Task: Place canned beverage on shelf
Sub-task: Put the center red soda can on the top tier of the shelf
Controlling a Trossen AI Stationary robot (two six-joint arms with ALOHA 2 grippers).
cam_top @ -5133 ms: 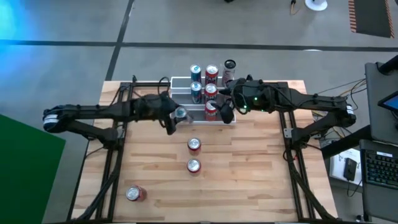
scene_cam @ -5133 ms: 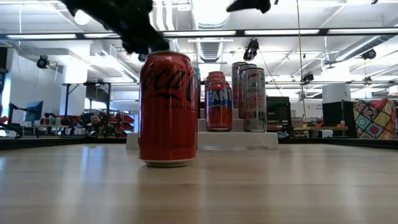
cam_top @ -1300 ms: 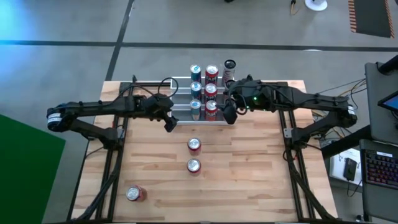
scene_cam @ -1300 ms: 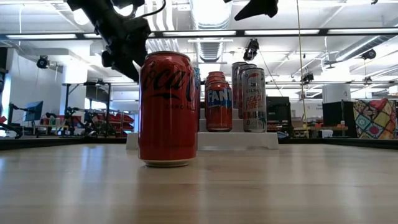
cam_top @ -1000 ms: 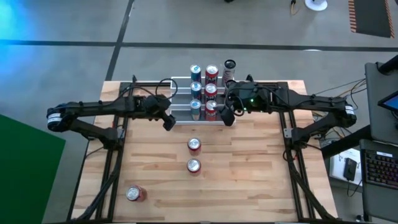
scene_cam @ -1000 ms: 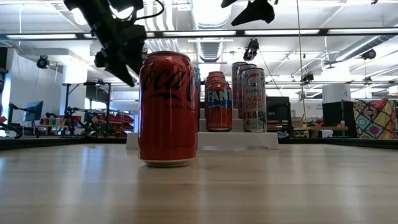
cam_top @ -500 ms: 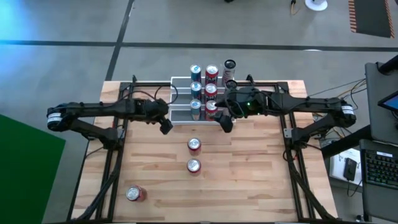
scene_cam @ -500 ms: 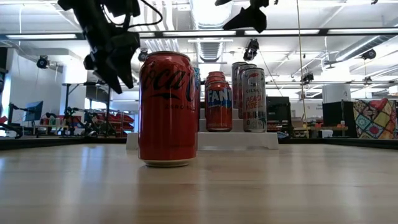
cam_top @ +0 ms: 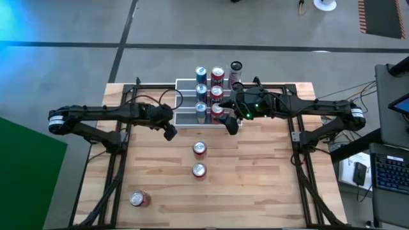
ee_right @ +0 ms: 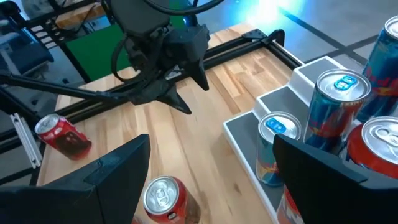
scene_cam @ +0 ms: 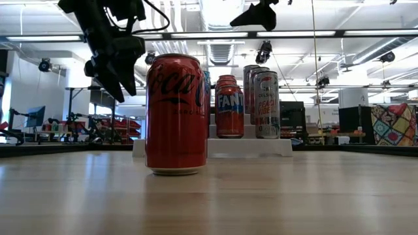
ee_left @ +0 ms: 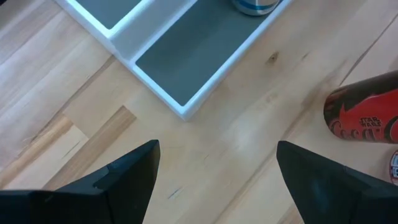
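Note:
The shelf point(cam_top: 185, 117), a white three-step rack with grey treads, stands at the table's far middle. It holds blue cans point(cam_top: 201, 108) and red cans point(cam_top: 217, 92) upright on its steps, with a silver can point(cam_top: 236, 67) at the back. Two red cans point(cam_top: 200, 149) point(cam_top: 199, 170) stand on the table before it. A third point(cam_top: 138, 199) lies near the front left. My left gripper point(cam_top: 169, 133) hangs open and empty just off the shelf's left front corner point(ee_left: 180, 112). My right gripper point(cam_top: 231, 126) hangs open and empty at the shelf's right front.
In the low view the nearest red can point(scene_cam: 176, 114) stands in front of the shelf point(scene_cam: 261, 146), with my left gripper point(scene_cam: 108, 55) and my right gripper point(scene_cam: 258, 13) above. The right wrist view shows my left arm point(ee_right: 165, 56) over bare wood. Black frame rails point(cam_top: 121, 137) line both table sides.
My left gripper has drawn away from the shelf toward the table's left and near edge, now open. My right gripper has shifted a little toward the near edge and left. A blue can has moved from my left gripper onto the shelf's front step.

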